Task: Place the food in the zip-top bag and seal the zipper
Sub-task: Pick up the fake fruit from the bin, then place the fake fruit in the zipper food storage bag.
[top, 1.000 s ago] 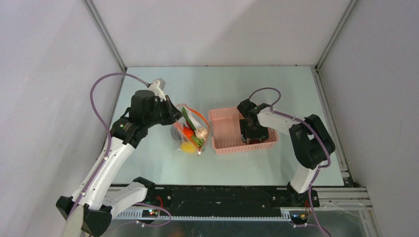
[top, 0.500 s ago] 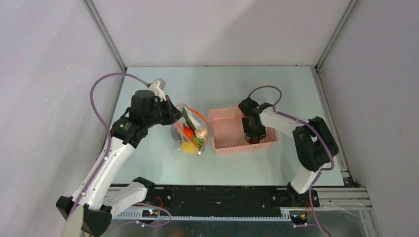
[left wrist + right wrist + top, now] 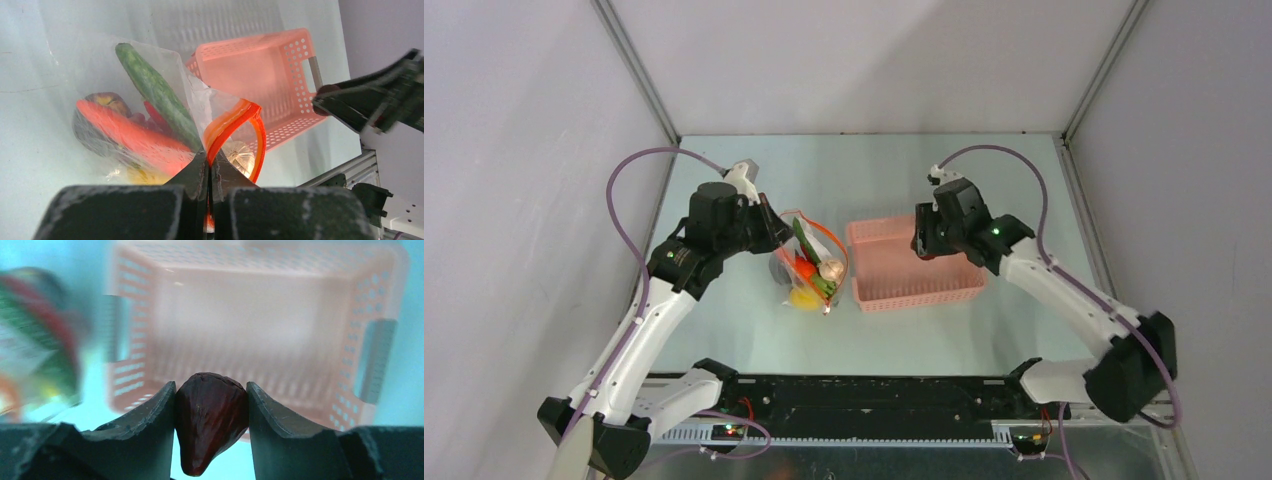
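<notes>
Between the right gripper's fingertips: a dark red piece, clamped on both flanks with the jaws about half apart and its pointed end hanging below them.
Under that hand: the pink mesh basket; the piece hangs above the basket floor.
Left gripper: closed tight on the zipper, pinching one lip so the mouth stands open as an orange loop just ahead of its fingers.
Beyond the left fingers: the zip-top bag, holding a long green pod, a red chili, a yellow fruit, a dark round fruit and a pale bulb.
Bag from the right hand: off to its left, just beside the basket wall.
Step in hand: probably carrying the piece across to the bag mouth.
Doing it well: clear the basket wall first, come over the orange loop from above, send the pointed end in first, and let go only once it is inside the lip.
Left hand's part: hold the pinch firm and the loop high.
Doubt: the bag is a blur in the right wrist view, so the gap's width on that side is hard to judge.
Risk: brushing the lip could fold the mouth shut.
</notes>
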